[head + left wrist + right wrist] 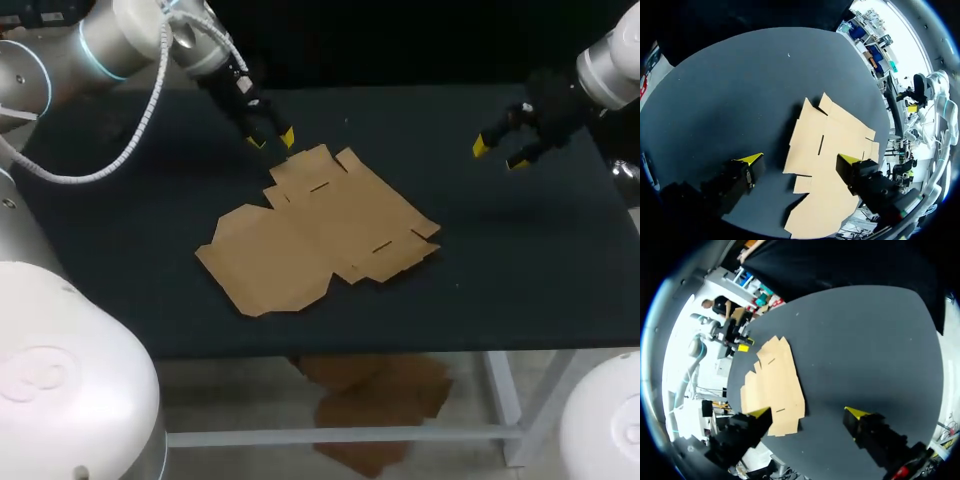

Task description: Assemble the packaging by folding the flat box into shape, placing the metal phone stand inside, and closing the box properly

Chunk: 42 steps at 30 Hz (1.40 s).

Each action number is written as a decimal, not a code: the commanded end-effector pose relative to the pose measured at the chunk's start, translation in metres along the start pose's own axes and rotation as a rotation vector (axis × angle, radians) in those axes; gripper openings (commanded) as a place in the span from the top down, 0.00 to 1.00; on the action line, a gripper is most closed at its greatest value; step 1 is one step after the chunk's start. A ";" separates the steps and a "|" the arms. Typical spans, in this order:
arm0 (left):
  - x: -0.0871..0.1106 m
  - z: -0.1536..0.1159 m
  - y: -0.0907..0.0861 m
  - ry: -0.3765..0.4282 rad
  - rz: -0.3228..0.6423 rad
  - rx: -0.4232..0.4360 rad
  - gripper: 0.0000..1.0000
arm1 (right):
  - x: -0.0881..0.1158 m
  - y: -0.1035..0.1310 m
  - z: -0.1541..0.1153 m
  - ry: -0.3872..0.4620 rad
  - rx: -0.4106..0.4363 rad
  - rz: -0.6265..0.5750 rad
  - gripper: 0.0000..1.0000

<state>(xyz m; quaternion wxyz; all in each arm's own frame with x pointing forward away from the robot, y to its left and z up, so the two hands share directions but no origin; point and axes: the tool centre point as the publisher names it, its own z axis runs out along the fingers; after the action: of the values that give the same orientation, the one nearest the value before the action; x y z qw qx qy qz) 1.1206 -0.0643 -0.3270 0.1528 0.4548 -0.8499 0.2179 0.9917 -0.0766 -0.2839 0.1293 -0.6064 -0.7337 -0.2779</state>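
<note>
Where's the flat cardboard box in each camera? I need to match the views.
Head view: flat box mid-table, left gripper at its far edge.
Left wrist view: flat box seen between that gripper's open fingers.
Right wrist view: flat box beside the right gripper, past one finger.
Shared landmark: the short slit near its flapped end.

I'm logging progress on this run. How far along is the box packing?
Done: nothing yet. The flat box lies unfolded on the table. In hand: nothing. The left gripper is open by the box's far edge, and the right gripper is open over bare table off to the side. Left: folding the box, putting in the phone stand, which shows in no view, and closing it.
</note>
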 end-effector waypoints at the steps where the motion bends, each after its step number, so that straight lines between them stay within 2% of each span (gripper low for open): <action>1: 0.013 -0.019 0.034 -0.015 -0.007 0.174 0.00 | 0.000 0.000 -0.001 0.001 0.001 0.000 0.00; 11: 0.016 -0.033 0.070 0.005 -0.112 0.259 0.00 | 0.000 0.000 -0.001 0.001 0.001 0.000 0.00; 20: 0.024 -0.008 0.085 0.037 -0.124 0.306 0.00 | 0.000 0.000 -0.001 0.001 0.001 0.000 0.00; 26: 0.020 0.003 0.088 0.019 -0.114 0.293 0.00 | 0.000 0.000 -0.001 0.001 0.001 0.000 0.00; 33: 0.009 0.012 0.107 0.023 -0.126 0.247 0.00 | 0.000 0.000 -0.001 0.001 0.001 0.000 0.00; 42: -0.001 0.017 0.117 -0.001 -0.131 0.211 0.00 | 0.000 0.000 -0.001 0.001 0.001 0.000 0.00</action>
<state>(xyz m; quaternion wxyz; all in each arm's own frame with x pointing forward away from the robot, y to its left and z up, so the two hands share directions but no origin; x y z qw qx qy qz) 1.0205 -0.0155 -0.3691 0.1152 0.5228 -0.7892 0.3009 0.9917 -0.0767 -0.2839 0.1293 -0.6065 -0.7337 -0.2779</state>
